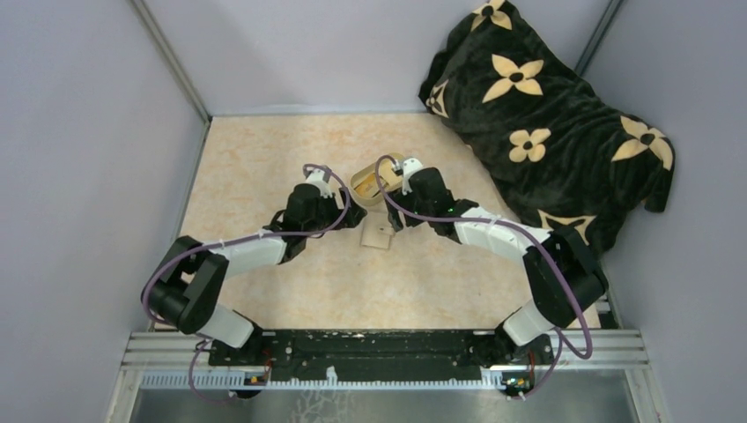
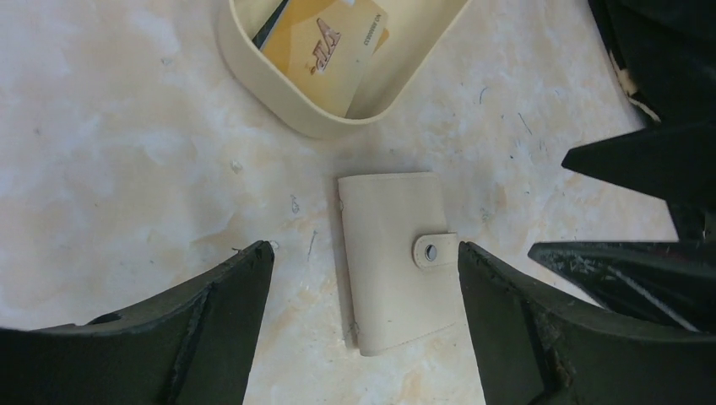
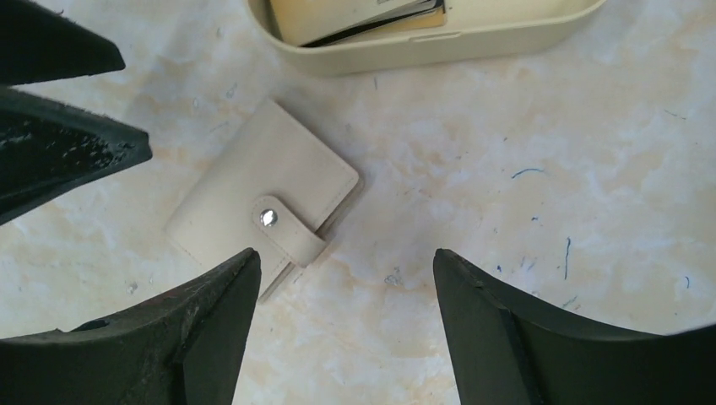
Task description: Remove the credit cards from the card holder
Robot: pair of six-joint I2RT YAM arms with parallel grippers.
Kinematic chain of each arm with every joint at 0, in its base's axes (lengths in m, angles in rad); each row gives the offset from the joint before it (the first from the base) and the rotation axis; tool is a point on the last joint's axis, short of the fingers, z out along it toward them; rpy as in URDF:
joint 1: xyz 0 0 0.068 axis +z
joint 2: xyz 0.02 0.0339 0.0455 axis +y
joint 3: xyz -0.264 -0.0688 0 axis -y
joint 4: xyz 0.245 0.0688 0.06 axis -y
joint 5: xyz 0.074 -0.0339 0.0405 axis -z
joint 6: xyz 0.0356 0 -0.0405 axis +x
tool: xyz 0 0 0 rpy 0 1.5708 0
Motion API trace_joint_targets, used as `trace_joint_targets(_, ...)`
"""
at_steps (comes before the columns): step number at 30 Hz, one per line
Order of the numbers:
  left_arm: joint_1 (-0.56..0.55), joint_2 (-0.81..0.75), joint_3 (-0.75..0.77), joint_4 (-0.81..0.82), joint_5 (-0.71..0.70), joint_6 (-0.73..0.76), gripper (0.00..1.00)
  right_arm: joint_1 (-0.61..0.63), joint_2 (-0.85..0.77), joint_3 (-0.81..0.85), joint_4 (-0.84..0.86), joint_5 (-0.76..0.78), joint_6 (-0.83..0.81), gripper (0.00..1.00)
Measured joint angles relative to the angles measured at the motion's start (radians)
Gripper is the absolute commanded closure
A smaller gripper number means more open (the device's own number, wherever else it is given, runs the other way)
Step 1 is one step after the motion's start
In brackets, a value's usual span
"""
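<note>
Left pincer [image 2: 363,251], from its own wrist view: black fingers spread wide, nothing gripped. The card holder [image 2: 395,257] lies flat on the counter [image 2: 127,169] between them, closed, tan side up, its snap tab [image 2: 435,251] fastened. The tab edge sits just beside the tip of the finger on the right of that view; the other finger stands apart from the holder's spine edge. Contact cannot be told. Right pincer [image 3: 346,257], from its wrist view: also wide and empty. Here the holder [image 3: 262,198] lies askew, off to the left of the gap, one corner hidden behind the left-hand fingertip, the tab end pointing toward the opening. Just beyond the holder, apart from it, is an oval cream dish [image 2: 291,110] holding the credit cards [image 2: 325,42]: a gold one marked VIP on top, dark edges showing beneath. From above, both pincers meet over the holder [image 1: 377,233] from either side, the dish [image 1: 357,185] just behind them. A black flower-patterned blanket [image 1: 546,115] is heaped at the far right.
</note>
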Motion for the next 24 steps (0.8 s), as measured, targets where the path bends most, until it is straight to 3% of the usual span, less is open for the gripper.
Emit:
trace_joint_targets(2, -0.007, 0.012, -0.001, -0.003, -0.031, -0.059, 0.17, 0.011, 0.006, 0.001, -0.027, -0.013, -0.027, 0.27)
trace_joint_targets(6, -0.049, 0.047, 0.016, -0.05, -0.095, -0.119, 0.38, 0.017, 0.007, 0.016, -0.04, -0.054, -0.051, 0.32)
trace_joint_targets(8, -0.066, 0.08, 0.036, -0.091, -0.134, -0.122, 0.49, 0.023, 0.007, 0.024, -0.035, -0.071, -0.056, 0.45)
trace_joint_targets(9, -0.069, 0.09, 0.04, -0.103, -0.147, -0.122, 0.57, 0.026, 0.009, 0.028, -0.035, -0.08, -0.058, 0.58)
trace_joint_targets(11, -0.076, 0.101, 0.042, -0.141, -0.181, -0.118, 0.77, 0.032, 0.014, 0.033, -0.033, -0.096, -0.061, 0.79)
trace_joint_targets(12, -0.076, 0.101, 0.042, -0.159, -0.196, -0.114, 0.93, 0.033, 0.019, 0.034, -0.029, -0.106, -0.062, 0.87)
trace_joint_targets(13, -0.076, 0.101, 0.042, -0.169, -0.208, -0.11, 1.0, 0.035, 0.021, 0.034, -0.029, -0.113, -0.061, 0.92)
trace_joint_targets(16, -0.076, 0.097, 0.037, -0.174, -0.221, -0.089, 1.0, 0.037, 0.027, 0.034, -0.024, -0.129, -0.058, 1.0)
trace_joint_targets(21, -0.076, 0.059, 0.002, -0.124, -0.153, -0.075, 1.0, 0.037, 0.047, 0.034, -0.011, -0.147, -0.056, 1.0)
trace_joint_targets(24, -0.076, 0.049, -0.013, -0.053, -0.082, -0.077, 1.0, 0.037, 0.068, 0.034, -0.008, -0.157, -0.054, 0.92)
